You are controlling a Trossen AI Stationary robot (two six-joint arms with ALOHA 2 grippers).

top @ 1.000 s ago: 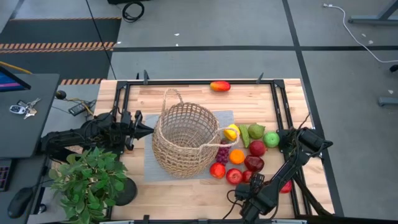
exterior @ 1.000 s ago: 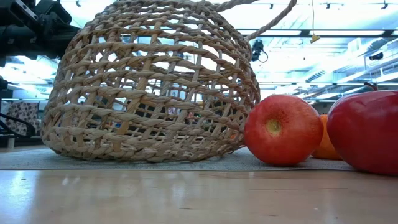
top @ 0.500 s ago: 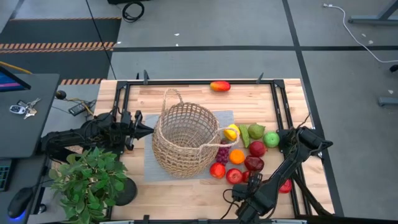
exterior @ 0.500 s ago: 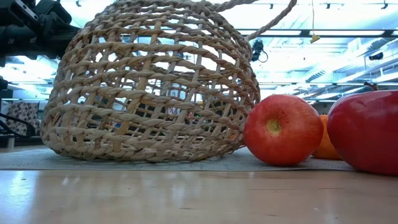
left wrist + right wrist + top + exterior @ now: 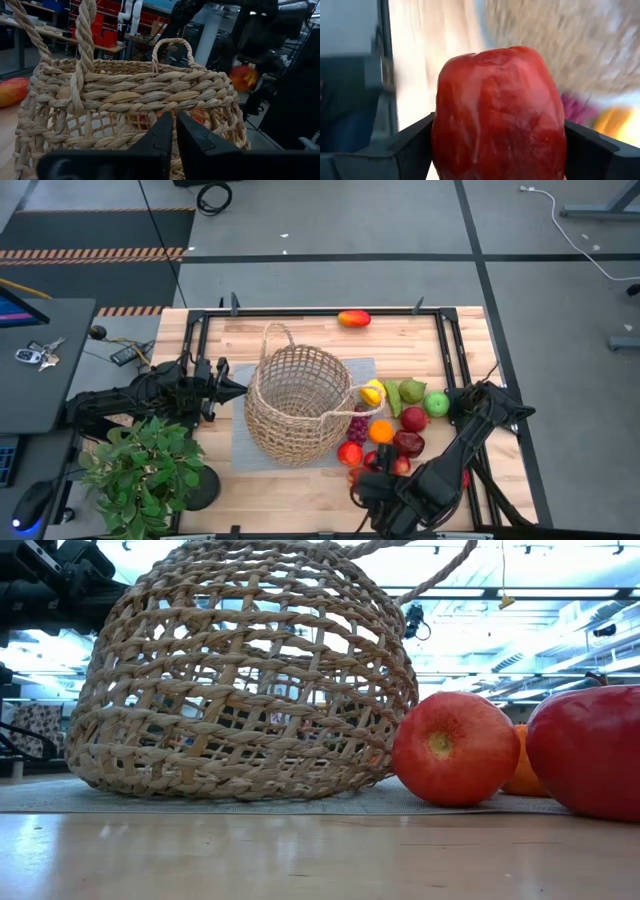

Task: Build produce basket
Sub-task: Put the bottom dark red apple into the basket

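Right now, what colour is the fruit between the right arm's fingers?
Deep glossy red: an apple, best seen in the right wrist view.

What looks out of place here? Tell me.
The mango lies alone at the table's far edge, far from the other fruit piled right of the basket. The right claw grips a red apple.

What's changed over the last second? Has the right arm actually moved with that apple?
The right gripper, shut on a red apple, has swung along the table's near edge toward the basket, from beside the fruit pile to just below the basket's right side. The left gripper has stayed shut beside the basket, and basket, pile and mango have not moved.
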